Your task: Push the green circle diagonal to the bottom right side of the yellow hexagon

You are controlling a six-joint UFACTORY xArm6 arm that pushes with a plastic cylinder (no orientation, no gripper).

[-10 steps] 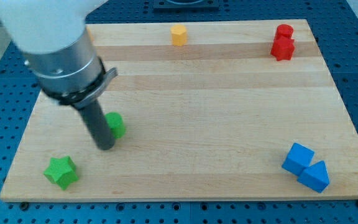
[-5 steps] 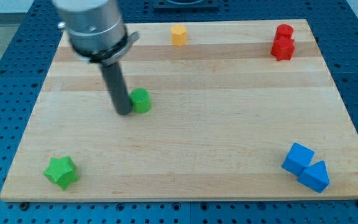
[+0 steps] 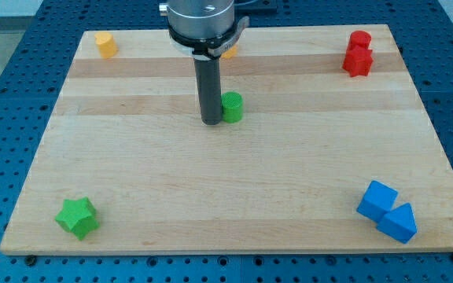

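Observation:
The green circle [image 3: 232, 107] sits a little above the middle of the wooden board [image 3: 289, 173]. My tip [image 3: 211, 121] touches the circle's left side, with the rod rising straight up from it. The yellow hexagon [image 3: 230, 52] lies near the board's top edge, mostly hidden behind the arm's grey body, above the green circle.
A yellow cylinder [image 3: 105, 44] stands at the top left corner. Two red blocks [image 3: 358, 53] sit together at the top right. A green star [image 3: 78, 216] lies at the bottom left. Two blue blocks [image 3: 387, 210] sit at the bottom right.
My tip has pushed the green circle up and to the right, from the lower left part of the board toward the yellow hexagon. The arm now covers part of the hexagon and uncovers the yellow cylinder.

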